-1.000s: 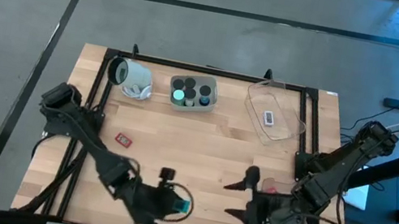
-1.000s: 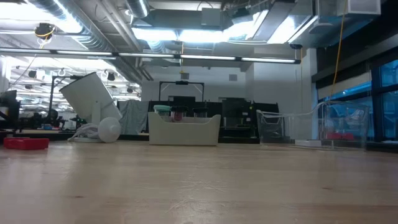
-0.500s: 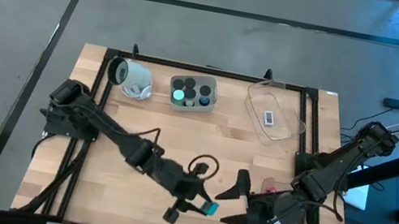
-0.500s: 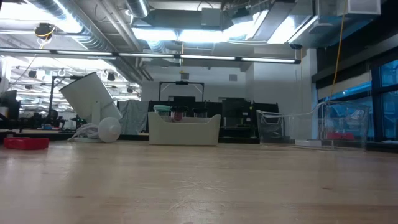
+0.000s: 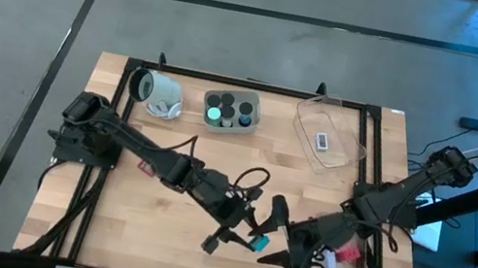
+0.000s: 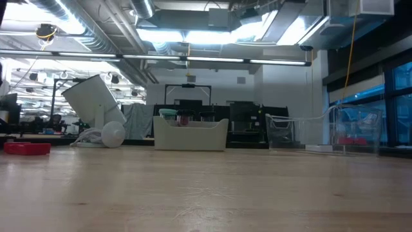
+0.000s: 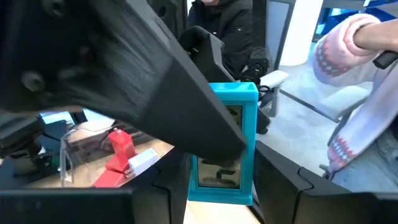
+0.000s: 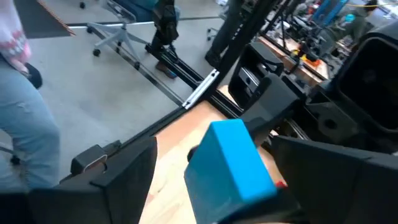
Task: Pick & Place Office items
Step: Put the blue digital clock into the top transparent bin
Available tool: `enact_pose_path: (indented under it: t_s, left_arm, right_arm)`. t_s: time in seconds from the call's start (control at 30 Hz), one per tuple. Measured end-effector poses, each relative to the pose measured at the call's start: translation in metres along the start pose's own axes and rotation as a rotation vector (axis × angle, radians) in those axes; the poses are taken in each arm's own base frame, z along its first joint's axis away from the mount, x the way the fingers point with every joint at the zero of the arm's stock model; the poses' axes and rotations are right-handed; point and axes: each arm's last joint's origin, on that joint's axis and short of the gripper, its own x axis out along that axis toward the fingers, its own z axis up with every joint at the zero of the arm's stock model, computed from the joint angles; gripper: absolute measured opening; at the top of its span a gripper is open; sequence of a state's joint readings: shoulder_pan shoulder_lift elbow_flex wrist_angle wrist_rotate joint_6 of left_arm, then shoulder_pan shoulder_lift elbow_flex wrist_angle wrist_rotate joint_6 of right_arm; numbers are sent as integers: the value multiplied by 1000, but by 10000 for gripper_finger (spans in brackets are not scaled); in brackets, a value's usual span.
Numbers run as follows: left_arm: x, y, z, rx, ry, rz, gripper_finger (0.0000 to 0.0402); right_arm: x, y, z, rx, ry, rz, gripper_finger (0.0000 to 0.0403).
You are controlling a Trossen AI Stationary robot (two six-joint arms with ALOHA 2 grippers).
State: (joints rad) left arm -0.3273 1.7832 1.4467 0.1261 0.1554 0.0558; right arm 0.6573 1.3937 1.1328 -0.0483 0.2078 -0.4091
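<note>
Two grippers meet mid-table for a handover: the left gripper (image 5: 245, 241) clamps the teal block (image 5: 256, 244), the right gripper (image 5: 275, 231) gapes around it and must close before left lets go.

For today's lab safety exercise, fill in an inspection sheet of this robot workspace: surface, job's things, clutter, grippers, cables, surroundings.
Surface: wooden table, bare in the middle.
Job's things: teal block held; red block on the table's left part; round caps in the grey tray; a small rectangle in the clear tray.
Clutter: tipped white cup.
Grippers: left gripper shut on the teal block; right gripper open beside it.
Cables: black loops on the left arm.
Surroundings: a person beyond the table.
</note>
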Motion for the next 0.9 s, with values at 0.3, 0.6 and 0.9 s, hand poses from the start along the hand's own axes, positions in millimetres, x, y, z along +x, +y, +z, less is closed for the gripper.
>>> enact_pose_path:
  t_s: [0.3,0.6,0.9]
  left_arm:
    - [-1,7,1,35,-19,-44,138]
    - [-1,6,1,44,-20,-79,142]
    - [-1,7,2,-43,-24,-67,167]
  right_arm:
    - [2,-8,-4,11,-17,43,213]
    - [3,-12,-6,19,-28,80,64]
    - [3,-13,-6,54,-44,104,56]
